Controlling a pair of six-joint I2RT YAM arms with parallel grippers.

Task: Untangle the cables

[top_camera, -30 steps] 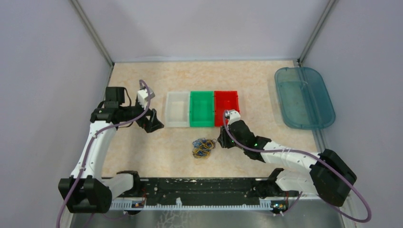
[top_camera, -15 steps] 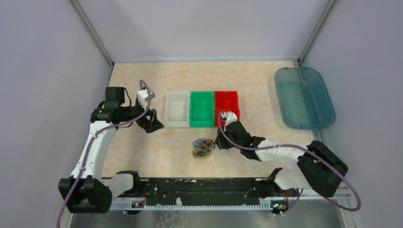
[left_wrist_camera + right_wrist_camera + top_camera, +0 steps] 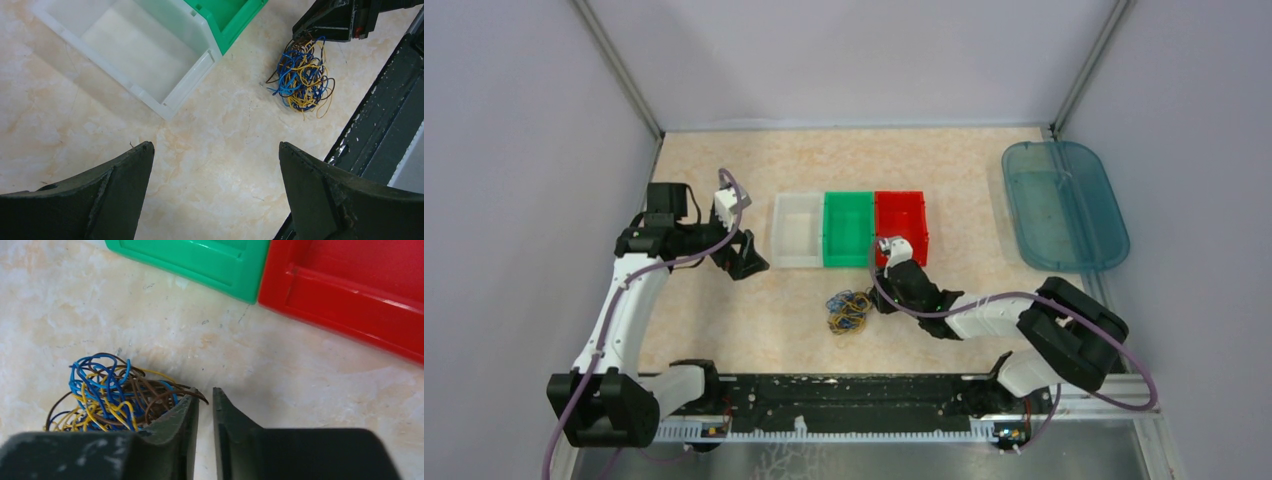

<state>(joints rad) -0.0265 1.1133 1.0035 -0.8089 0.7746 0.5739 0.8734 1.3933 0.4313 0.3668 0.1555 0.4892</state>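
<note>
The cables (image 3: 849, 311) lie as a small tangled bundle of blue, yellow and brown wires on the marbled table, just in front of the green bin. They also show in the left wrist view as cables (image 3: 301, 75) and in the right wrist view as cables (image 3: 112, 395). My right gripper (image 3: 876, 302) sits low at the bundle's right edge. In its own view the right gripper (image 3: 204, 391) has its jaws a narrow slit apart, with a brown wire end curling over the left fingertip into the gap. My left gripper (image 3: 746, 262) hovers wide open over bare table, left of the clear bin; its left gripper (image 3: 215, 147) holds nothing.
Three bins stand in a row behind the bundle: clear (image 3: 796, 230), green (image 3: 848, 228) and red (image 3: 901, 222). A teal tray (image 3: 1064, 205) lies at the far right. A black rail (image 3: 844, 395) runs along the near edge.
My right arm has slid left, bringing its gripper up against the right side of the bundle, and its jaws have narrowed. The left arm has stayed still.
</note>
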